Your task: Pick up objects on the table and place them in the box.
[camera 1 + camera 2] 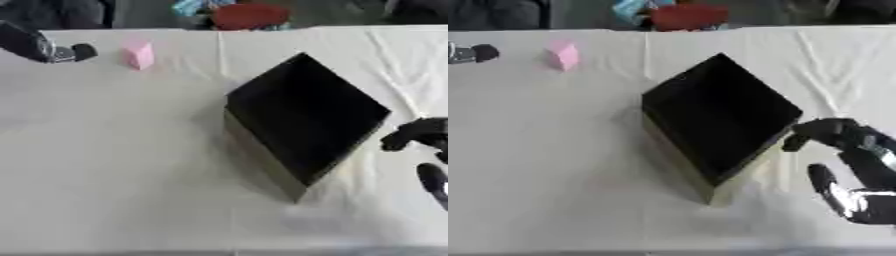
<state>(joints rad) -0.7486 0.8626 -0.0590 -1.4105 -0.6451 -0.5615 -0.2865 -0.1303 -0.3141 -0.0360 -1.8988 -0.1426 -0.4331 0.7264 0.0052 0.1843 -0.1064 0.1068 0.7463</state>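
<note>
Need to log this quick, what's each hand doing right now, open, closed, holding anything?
Left hand: far left by the pink block, holding nothing; fingers cannot be told.
Right hand: open, empty, beside the box.

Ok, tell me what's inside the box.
The box shows only a dark interior with no object visible; the pink block sits outside on the table. The near inner walls are hidden.
</note>
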